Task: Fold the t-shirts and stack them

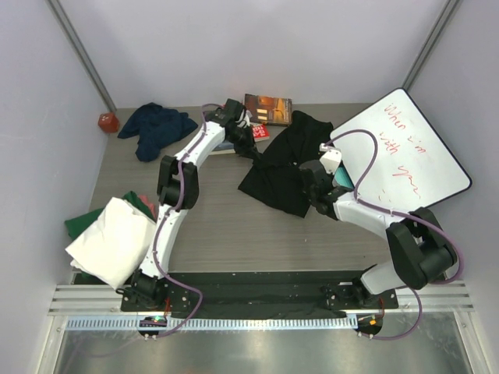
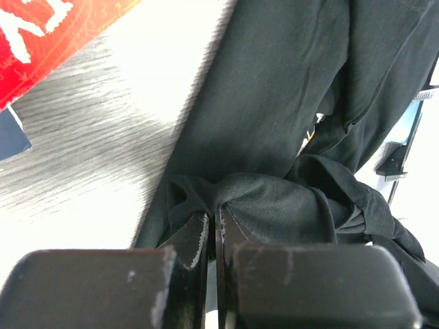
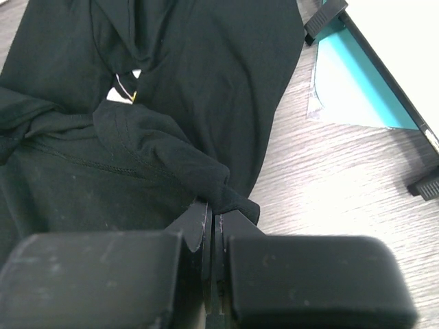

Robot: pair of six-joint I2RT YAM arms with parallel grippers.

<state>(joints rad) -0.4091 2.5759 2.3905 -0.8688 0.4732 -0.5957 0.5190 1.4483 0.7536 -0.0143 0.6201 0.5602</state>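
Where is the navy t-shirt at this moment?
Top view: the navy t-shirt lies crumpled at the far left of the table, next to a small red object in the corner, well left of the black shirt.

Green shirt (image 1: 76,226) mostly under the white shirt (image 1: 113,238); red book (image 2: 48,31) cropped at the left wrist view's edge.

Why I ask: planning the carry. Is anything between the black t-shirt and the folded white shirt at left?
Nothing loose lies between the black t-shirt and the folded white shirt; only the left arm crosses that path.
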